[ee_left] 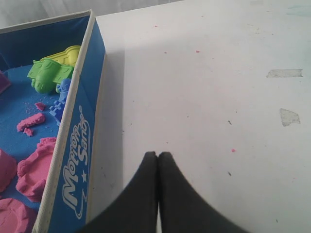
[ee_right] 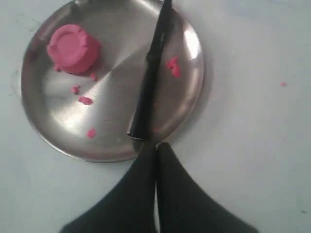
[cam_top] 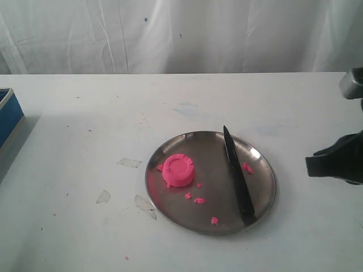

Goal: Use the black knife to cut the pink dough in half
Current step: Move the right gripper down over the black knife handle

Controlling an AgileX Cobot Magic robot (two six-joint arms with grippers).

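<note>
The pink dough (cam_top: 178,170) (ee_right: 73,49) is one whole round puck with a ridged top, on the left part of the steel plate (cam_top: 262,182) (ee_right: 122,33). The black knife (cam_top: 237,175) (ee_right: 150,73) lies flat across the plate's right side, tip toward the back, handle at the near rim. My right gripper (cam_top: 317,165) (ee_right: 156,145) hovers right of the plate, shut and empty, its tips well clear of the knife and high above the table. My left gripper (ee_left: 158,155) is shut and empty over bare table beside a blue box; it does not show in the exterior view.
Tiny pink crumbs (cam_top: 198,200) (ee_right: 173,66) dot the plate. A blue sand box (cam_top: 7,116) (ee_left: 80,141) with green and yellow moulds (ee_left: 51,73) and pink sand sits at the table's left edge. Tape scraps (cam_top: 129,163) mark the white table (cam_top: 74,226).
</note>
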